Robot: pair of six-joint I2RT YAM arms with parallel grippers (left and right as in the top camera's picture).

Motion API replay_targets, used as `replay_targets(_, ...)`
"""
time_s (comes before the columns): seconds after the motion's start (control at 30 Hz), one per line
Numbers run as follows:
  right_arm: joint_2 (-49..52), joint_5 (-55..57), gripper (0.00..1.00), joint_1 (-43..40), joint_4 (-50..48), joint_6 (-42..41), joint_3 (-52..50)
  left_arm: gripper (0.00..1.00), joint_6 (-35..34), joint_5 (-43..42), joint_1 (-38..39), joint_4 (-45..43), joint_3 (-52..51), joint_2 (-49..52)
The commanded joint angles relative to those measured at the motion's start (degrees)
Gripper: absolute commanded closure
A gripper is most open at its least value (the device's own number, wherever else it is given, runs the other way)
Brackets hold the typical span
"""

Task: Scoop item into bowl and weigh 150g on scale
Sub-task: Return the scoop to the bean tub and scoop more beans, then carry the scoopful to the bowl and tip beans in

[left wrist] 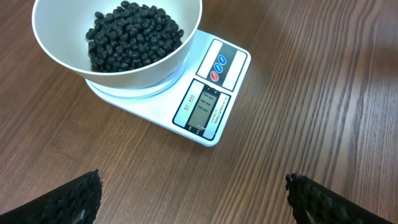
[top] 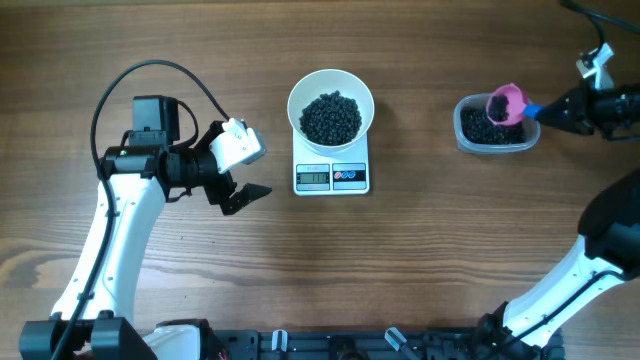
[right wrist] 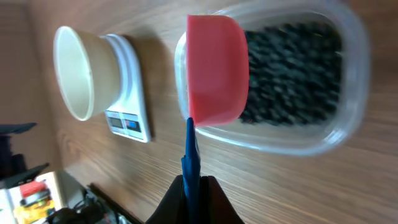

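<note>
left gripper (top: 250,172) wide open, empty, near scale (top: 331,177), right gripper (top: 548,110) clamped on scoop (top: 505,103) over tub (top: 463,134) rim

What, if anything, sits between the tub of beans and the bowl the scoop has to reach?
Nothing visible. Only bare table lies between the tub and the bowl on the scale. The right gripper holds the scoop at the tub. The left gripper is on the bowl's far side, out of the path.
</note>
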State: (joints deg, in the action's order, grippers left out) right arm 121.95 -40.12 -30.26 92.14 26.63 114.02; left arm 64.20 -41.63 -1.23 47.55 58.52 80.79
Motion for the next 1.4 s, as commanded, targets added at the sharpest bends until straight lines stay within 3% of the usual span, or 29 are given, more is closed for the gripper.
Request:
replay_targets(0.0, -0.1, -7.5, 0.96, 2.0, 0.0, 2.6, -0.1, 0.00, -0.3, -0.3, -0.2, 0.0, 0.3, 0.2)
replay_targets(0.37, -4.6, -20.0, 0.96, 11.8, 0.0, 1.0, -0.1, 0.00, -0.3, -0.3, -0.2, 0.0, 0.3, 0.2)
replay_targets(0.73, -4.6, -18.3, 0.96, 28.4, -2.3, -7.0, 0.5, 0.00, -0.3, -0.3, -0.2, 0.0, 0.3, 0.2)
replay_targets(0.97, -4.6, -4.1, 0.96, 38.6, -5.0, -16.5, 5.0, 0.00, -0.3, -0.3, -0.2, 0.0, 0.3, 0.2)
replay_targets(1.37, -4.6, 26.4, 0.96, 52.5, -12.5, -22.1, 7.9, 0.00, -0.3, -0.3, -0.2, 0.0, 0.3, 0.2)
